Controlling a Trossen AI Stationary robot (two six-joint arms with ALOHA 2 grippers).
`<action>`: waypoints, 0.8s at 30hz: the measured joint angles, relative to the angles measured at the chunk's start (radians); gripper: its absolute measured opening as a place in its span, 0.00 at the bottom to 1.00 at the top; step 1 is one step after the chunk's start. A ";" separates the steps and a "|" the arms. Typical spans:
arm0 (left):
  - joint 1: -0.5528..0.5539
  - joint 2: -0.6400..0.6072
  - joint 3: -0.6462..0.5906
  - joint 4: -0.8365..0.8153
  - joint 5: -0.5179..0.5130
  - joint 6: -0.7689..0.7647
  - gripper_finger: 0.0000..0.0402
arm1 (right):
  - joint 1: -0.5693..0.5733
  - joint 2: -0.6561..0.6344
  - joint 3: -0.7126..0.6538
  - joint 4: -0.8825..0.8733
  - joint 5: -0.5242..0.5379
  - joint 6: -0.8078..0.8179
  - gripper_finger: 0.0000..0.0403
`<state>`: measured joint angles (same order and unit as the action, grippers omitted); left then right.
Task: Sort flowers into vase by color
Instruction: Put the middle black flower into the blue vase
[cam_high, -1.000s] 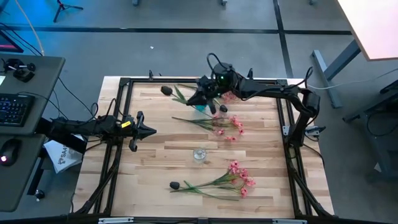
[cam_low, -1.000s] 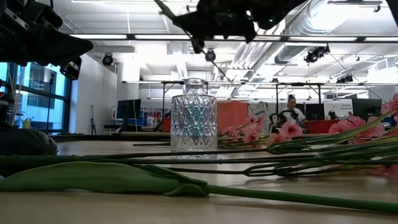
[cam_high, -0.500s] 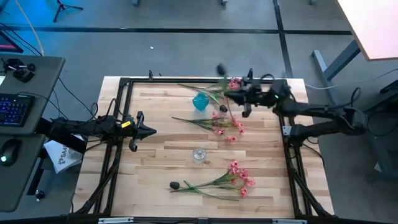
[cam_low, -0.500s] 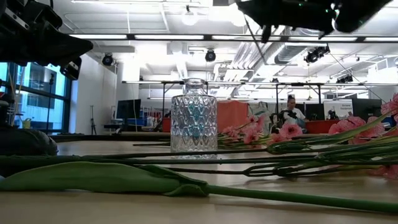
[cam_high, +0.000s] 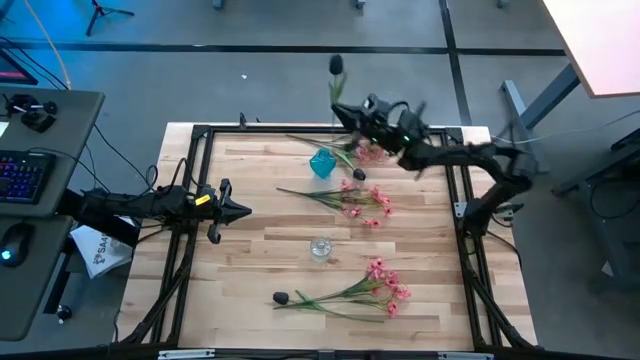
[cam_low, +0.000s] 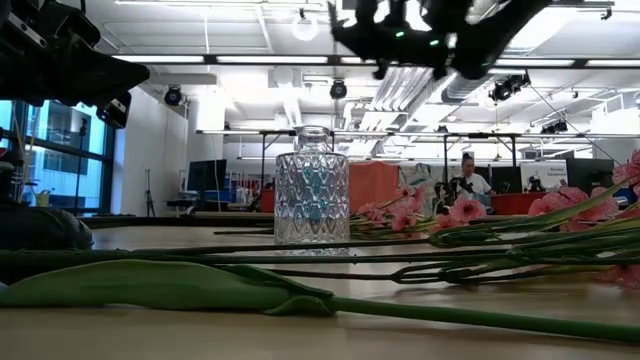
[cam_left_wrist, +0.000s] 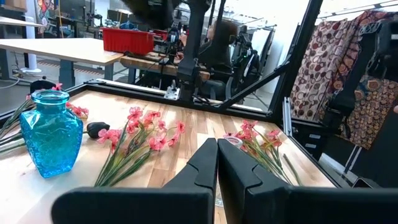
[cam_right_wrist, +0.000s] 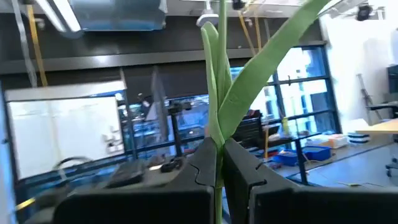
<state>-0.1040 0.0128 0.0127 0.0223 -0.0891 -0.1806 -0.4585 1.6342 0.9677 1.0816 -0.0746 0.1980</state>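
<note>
My right claw pinches green stem of black bud flower, held high near far table edge, bud out past frame rail.

Step in hand, by my judgement: carrying black stem to its vase.

Next move calls for swing back over blue vase or clear vase, stem end down into narrow neck.

Pink sprays lie just beside blue vase; more flowers near front edge.

Left claw pressed together, waiting at left side; open wood between.
</note>
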 joint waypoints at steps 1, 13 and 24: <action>0.000 0.000 0.000 0.000 0.000 0.000 0.00 | -0.007 0.037 0.041 0.000 0.000 0.003 0.00; 0.000 0.000 0.000 0.000 0.000 0.000 0.00 | -0.026 0.245 0.223 -0.081 0.000 -0.002 0.00; 0.000 0.000 0.000 0.000 0.000 0.000 0.00 | -0.023 0.246 0.223 -0.180 -0.001 -0.041 0.00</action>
<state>-0.1040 0.0128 0.0127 0.0223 -0.0894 -0.1806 -0.4820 1.8801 1.1912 0.9017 -0.0752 0.1566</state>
